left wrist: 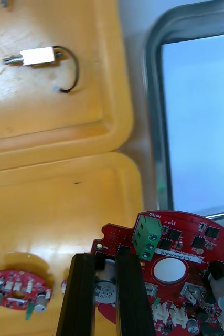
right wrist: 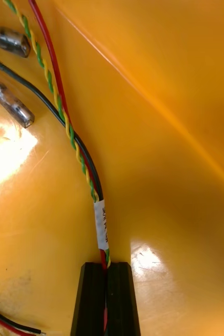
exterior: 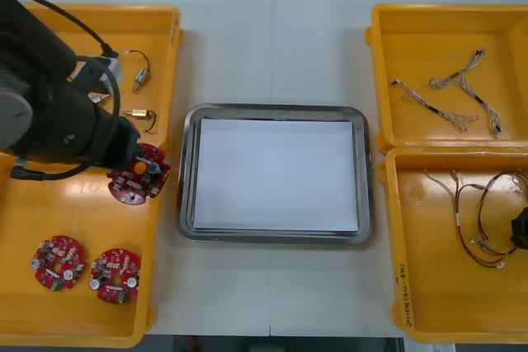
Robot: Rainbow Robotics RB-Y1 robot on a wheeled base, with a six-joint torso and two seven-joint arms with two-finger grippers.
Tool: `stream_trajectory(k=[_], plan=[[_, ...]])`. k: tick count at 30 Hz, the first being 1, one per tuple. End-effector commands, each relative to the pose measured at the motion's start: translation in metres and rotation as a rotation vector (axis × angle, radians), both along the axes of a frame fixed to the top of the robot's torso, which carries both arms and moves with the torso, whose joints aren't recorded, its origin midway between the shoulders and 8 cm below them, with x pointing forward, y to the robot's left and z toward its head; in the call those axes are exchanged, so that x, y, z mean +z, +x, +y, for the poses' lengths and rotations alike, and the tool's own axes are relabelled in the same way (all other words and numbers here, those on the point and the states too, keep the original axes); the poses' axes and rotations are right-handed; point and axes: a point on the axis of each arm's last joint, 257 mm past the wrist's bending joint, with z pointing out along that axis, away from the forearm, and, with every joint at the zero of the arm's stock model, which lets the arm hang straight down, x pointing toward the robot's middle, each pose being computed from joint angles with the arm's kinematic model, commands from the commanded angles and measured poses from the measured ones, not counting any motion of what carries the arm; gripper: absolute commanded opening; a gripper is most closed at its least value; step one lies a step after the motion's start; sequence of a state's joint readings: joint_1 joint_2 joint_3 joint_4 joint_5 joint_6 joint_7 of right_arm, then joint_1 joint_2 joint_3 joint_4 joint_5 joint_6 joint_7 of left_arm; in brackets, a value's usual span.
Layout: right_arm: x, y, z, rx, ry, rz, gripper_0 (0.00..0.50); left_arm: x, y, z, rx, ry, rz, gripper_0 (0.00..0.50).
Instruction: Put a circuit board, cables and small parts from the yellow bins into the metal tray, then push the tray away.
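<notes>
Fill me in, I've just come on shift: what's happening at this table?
Both arms are picking at once. The left gripper is shut on a round red circuit board above the near left yellow bin. The right gripper is shut on a red, black and green-yellow cable in the near right yellow bin. The metal tray, white inside, holds none of the parts yet.
</notes>
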State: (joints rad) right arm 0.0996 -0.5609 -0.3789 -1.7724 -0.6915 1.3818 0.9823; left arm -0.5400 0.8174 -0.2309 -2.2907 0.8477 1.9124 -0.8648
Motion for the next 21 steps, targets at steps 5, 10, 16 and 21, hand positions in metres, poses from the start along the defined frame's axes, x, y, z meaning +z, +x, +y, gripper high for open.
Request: stream_trajectory(k=[5,10,16,21], plan=[[0.002,-0.014,0.005,-0.008,0.031,0.013,0.000,0.007,0.000,-0.069,-0.068,-0.022,-0.061,0.001],[0.026,-0.024,-0.002,0.006,-0.003,0.032,0.000,-0.013,-0.005,-0.082,-0.081,0.011,-0.043,0.000],[0.056,-0.037,-0.005,0.047,-0.060,0.059,0.000,-0.034,0.001,-0.092,-0.060,0.019,-0.037,0.002],[0.082,-0.047,-0.007,0.083,-0.116,0.079,0.000,-0.046,0.010,-0.102,-0.048,0.020,-0.033,0.002]])
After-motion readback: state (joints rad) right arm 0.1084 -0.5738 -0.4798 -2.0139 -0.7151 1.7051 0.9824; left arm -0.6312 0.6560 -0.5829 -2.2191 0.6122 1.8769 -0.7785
